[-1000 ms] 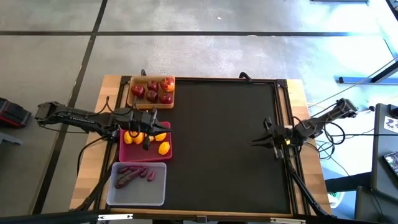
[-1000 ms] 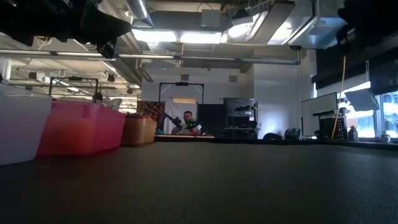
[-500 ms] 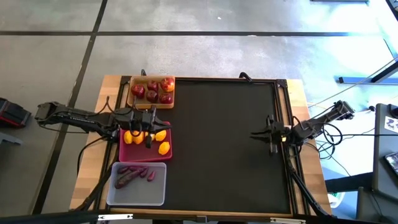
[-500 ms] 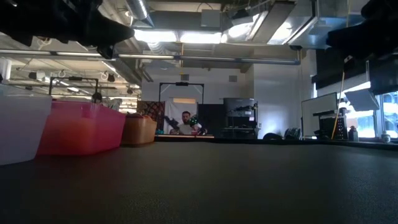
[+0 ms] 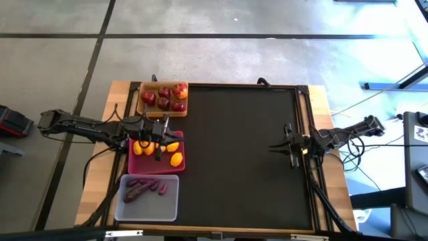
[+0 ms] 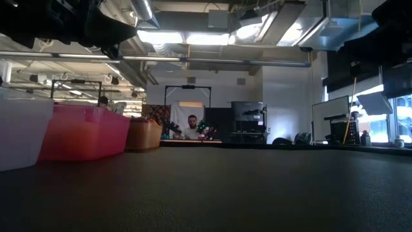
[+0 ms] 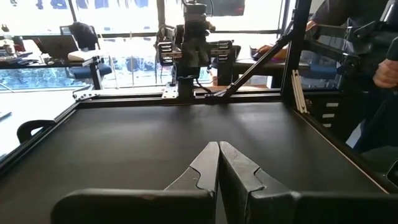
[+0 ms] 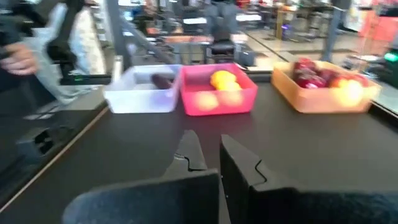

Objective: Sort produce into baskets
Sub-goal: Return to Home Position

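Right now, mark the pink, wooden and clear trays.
pink tray [image 8: 217, 103]: right wrist view, facing wall.
wooden tray [image 8: 323, 101]: right wrist view, facing wall.
clear tray [image 5: 151, 207]: high view, bare floor.

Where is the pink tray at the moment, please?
In the high view, the pink tray sits on the table's left, between the wooden tray and the clear tray.
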Robot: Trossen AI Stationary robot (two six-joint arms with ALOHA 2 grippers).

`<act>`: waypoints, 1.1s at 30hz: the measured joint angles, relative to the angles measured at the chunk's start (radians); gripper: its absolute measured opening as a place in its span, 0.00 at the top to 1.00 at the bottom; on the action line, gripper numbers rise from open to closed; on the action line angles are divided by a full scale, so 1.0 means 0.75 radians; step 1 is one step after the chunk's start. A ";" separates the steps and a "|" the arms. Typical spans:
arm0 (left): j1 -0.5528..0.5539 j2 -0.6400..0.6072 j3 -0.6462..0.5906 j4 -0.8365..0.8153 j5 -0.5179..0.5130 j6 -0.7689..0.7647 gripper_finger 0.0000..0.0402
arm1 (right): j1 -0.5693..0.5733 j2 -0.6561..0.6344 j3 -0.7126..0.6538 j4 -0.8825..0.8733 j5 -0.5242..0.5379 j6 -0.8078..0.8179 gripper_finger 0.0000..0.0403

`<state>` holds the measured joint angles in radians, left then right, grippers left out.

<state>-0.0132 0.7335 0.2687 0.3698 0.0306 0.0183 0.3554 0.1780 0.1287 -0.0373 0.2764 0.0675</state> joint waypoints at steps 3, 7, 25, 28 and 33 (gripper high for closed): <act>0.000 0.000 0.000 0.000 0.001 -0.001 0.99 | -0.104 -0.059 0.000 -0.035 -0.182 -0.035 0.99; 0.000 0.000 0.000 0.000 0.003 0.009 0.99 | -0.229 -0.154 -0.058 -0.011 -0.253 -0.045 0.99; 0.000 -0.344 -0.318 0.084 -0.048 -0.126 0.99 | -0.327 -0.224 -0.157 0.101 -0.228 -0.019 0.99; 0.000 -0.449 -0.348 0.016 -0.055 -0.121 0.99 | -0.326 -0.224 -0.158 0.099 -0.227 -0.019 0.99; 0.000 -0.612 -0.348 -0.161 -0.114 -0.095 0.99 | -0.326 -0.224 -0.159 0.102 -0.221 -0.018 0.99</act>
<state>-0.0132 0.2746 0.0078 0.2493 -0.0549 -0.0532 0.1108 0.0101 0.0098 0.0394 0.1104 0.0539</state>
